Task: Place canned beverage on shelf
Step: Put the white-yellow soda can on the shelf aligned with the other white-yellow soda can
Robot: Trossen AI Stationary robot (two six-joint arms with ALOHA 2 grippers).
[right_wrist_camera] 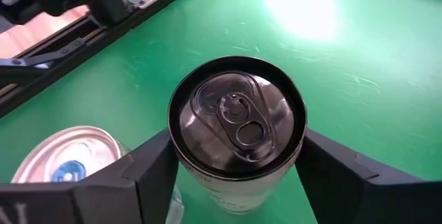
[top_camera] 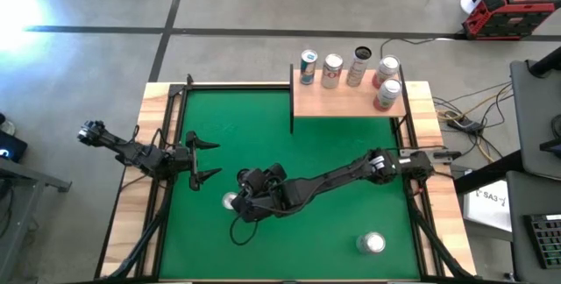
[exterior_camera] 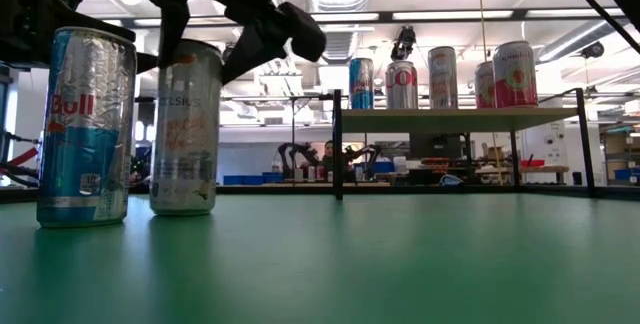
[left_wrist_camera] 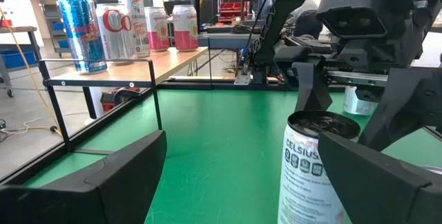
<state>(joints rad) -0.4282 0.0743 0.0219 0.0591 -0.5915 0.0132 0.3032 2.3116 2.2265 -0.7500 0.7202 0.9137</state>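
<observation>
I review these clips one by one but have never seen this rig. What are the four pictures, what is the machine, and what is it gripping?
It is a robot with two dark arms at a green table. One picture looks straight down, one looks level across the tabletop, and two come from cameras on the arms' wrists.

The right gripper has its two fingers on either side of a Celsius can standing upright on the table; they look pressed against its sides. The can is not yet lifted. The left gripper waits open at the left of the table.

A Red Bull can stands on the table too. At the back, a small wooden shelf on black posts carries five cans.
</observation>
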